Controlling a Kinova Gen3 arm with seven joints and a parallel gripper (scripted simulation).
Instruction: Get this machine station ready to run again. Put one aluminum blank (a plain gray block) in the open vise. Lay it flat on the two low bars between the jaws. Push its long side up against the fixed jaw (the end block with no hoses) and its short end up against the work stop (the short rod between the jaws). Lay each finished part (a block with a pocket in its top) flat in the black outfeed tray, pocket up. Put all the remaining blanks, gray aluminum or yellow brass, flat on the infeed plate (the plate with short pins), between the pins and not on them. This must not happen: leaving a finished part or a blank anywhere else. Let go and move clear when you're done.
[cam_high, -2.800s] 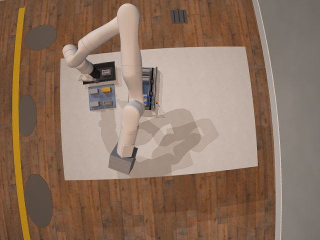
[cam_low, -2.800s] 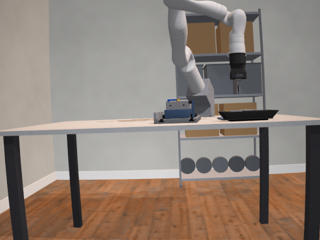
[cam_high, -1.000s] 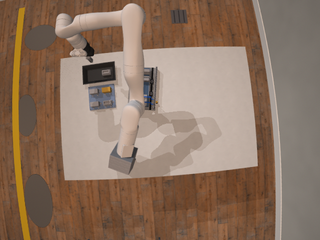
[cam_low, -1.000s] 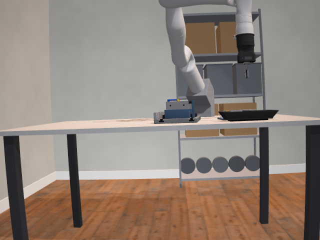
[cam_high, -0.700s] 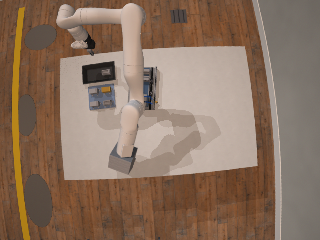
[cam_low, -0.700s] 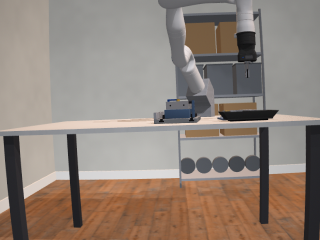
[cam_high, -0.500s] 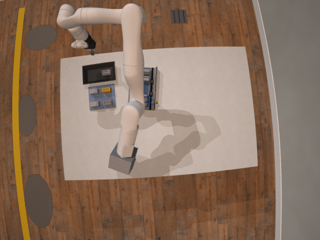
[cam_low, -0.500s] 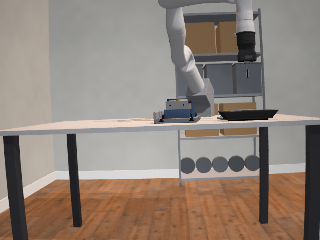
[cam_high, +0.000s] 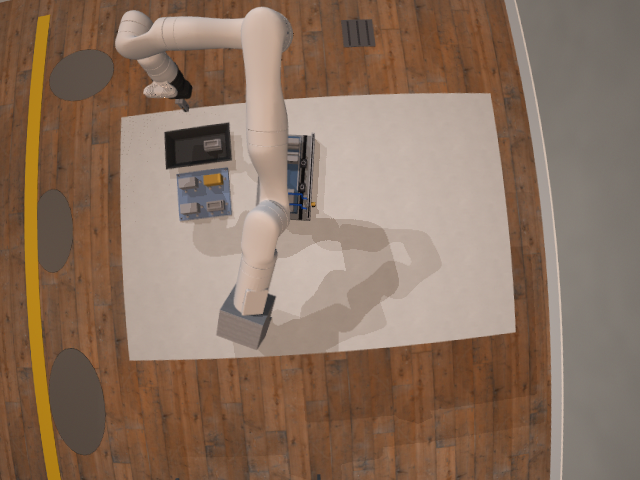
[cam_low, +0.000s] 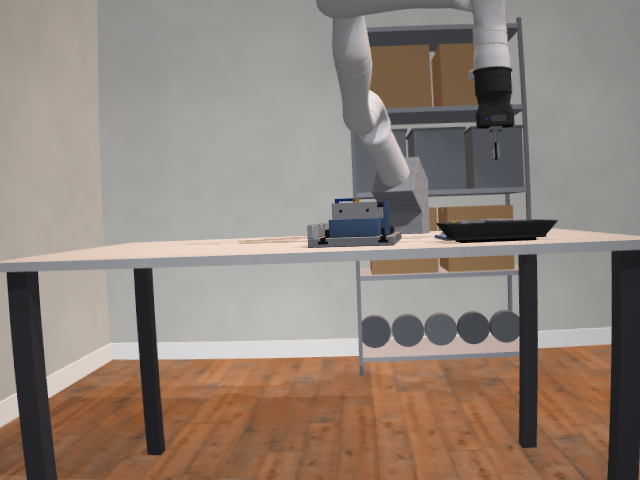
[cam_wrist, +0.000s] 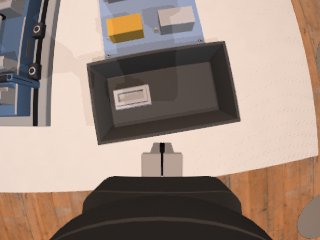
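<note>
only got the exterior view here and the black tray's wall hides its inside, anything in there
Observer: Yes, one gray block with a pocket lies in the black tray, pocket up.
Operator: and the blue plate, any pocketed part on that
Observer: Yes, a second pocketed block is on the blue plate.
Operator: is the hand over the tray
Observer: From the top view, the hand appears outside the tray, past its long side away from the plate.
</note>
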